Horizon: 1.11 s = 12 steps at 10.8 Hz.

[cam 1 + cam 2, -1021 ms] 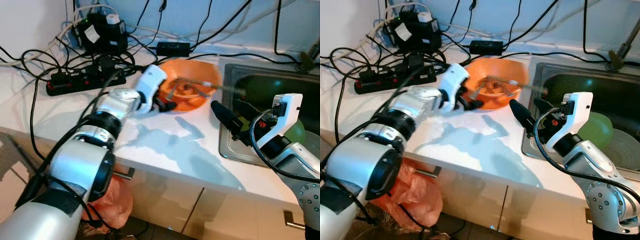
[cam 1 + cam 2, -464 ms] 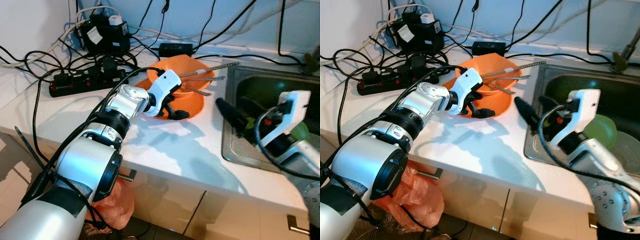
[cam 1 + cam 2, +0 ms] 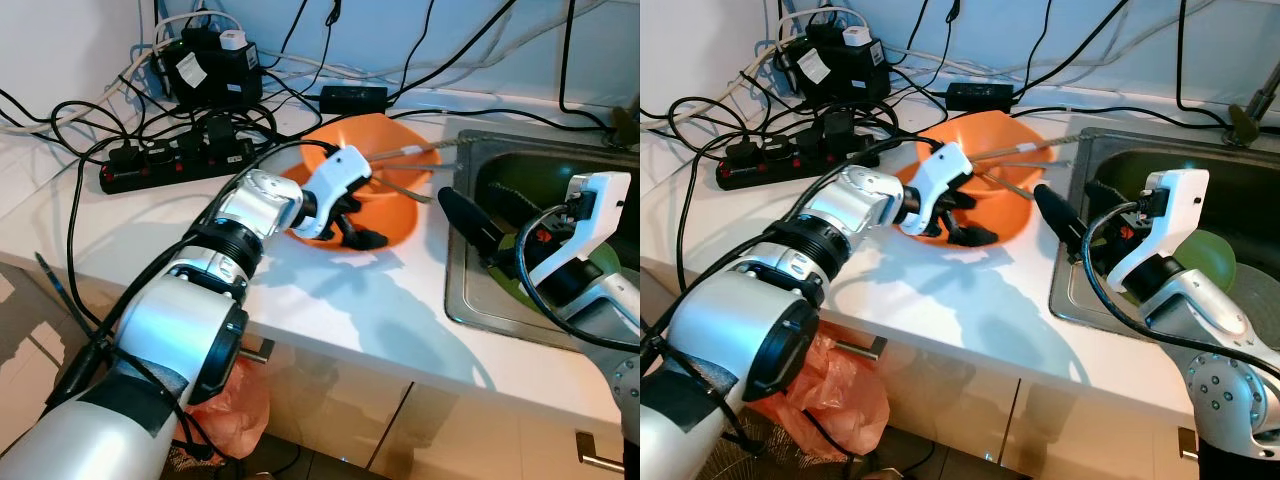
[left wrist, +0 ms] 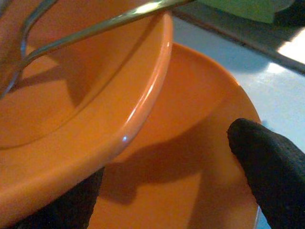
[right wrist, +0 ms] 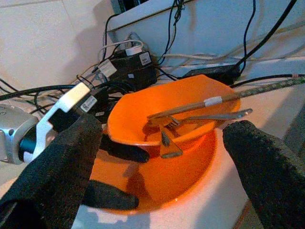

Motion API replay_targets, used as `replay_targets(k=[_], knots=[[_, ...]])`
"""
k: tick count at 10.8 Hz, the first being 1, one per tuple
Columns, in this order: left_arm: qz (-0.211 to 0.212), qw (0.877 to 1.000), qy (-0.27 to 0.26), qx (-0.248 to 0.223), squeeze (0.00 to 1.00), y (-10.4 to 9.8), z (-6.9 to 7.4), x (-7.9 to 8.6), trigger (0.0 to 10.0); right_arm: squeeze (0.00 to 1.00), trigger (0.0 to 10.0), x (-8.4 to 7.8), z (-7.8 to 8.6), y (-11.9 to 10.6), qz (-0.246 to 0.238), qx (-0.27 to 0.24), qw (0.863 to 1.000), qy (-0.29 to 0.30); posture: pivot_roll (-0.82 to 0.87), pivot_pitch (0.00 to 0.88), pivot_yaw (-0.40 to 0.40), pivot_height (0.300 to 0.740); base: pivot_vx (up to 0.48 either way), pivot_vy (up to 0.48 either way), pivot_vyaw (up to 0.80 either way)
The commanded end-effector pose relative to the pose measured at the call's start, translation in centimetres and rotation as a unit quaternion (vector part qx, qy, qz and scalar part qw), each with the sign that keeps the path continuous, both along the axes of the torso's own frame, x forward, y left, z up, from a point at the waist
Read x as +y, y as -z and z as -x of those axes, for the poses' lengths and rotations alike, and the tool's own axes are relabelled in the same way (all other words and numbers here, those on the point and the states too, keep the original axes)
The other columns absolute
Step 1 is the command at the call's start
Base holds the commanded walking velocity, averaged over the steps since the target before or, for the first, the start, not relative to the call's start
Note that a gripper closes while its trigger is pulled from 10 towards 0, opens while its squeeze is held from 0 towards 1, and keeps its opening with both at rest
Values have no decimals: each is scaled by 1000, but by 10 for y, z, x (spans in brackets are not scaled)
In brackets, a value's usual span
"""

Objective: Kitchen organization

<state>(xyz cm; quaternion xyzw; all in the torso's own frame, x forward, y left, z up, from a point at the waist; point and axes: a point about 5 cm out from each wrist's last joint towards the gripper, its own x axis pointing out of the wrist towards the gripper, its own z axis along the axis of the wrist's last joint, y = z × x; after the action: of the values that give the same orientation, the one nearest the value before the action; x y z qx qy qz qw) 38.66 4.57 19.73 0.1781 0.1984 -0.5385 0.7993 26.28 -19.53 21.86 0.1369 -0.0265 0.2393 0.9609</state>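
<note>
Two stacked orange bowls (image 3: pixel 385 205) sit tilted on the white counter (image 3: pixel 330 300) beside the sink. The upper bowl (image 5: pixel 167 114) holds several metal utensils (image 5: pixel 200 114), and a long rod pokes out over the sink edge. My left gripper (image 3: pixel 365 232) is open over the lower bowl: one finger lies between the two bowls, the other (image 5: pixel 109 195) above the lower one. My right gripper (image 3: pixel 1080 212) hangs open over the sink's left edge, a little right of the bowls, with nothing between its fingers (image 5: pixel 267 167).
A steel sink (image 3: pixel 460 300) on the right holds a green bowl (image 3: pixel 1202 255). A power strip (image 3: pixel 170 165), an adapter (image 3: pixel 350 97) and tangled cables crowd the back left of the counter. An orange bag (image 3: pixel 235 400) hangs below the counter edge.
My left gripper has tipped the orange bowls up. The right gripper stays by the sink edge.
</note>
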Motion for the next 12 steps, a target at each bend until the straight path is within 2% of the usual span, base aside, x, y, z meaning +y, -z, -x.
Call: replay_targets(k=[1,6,10,12], knots=[[-20,999,25,17,0,5,5,-7,10000,0,10000,-4,-1,-4,3,-12,1000,8,-104,27,60,740,0,0,0],[5,995,99,30,0,-4,13,-23,10000,0,10000,-8,-6,-8,5,-20,1000,13,-92,26,55,740,0,0,0],[14,993,113,38,0,-2,17,-20,10000,0,10000,-8,-9,-8,5,-22,1000,12,-80,23,47,740,0,0,0],[19,995,96,36,0,3,16,-14,10000,0,10000,-9,-11,-10,4,-26,1000,9,-75,19,41,740,0,0,0]])
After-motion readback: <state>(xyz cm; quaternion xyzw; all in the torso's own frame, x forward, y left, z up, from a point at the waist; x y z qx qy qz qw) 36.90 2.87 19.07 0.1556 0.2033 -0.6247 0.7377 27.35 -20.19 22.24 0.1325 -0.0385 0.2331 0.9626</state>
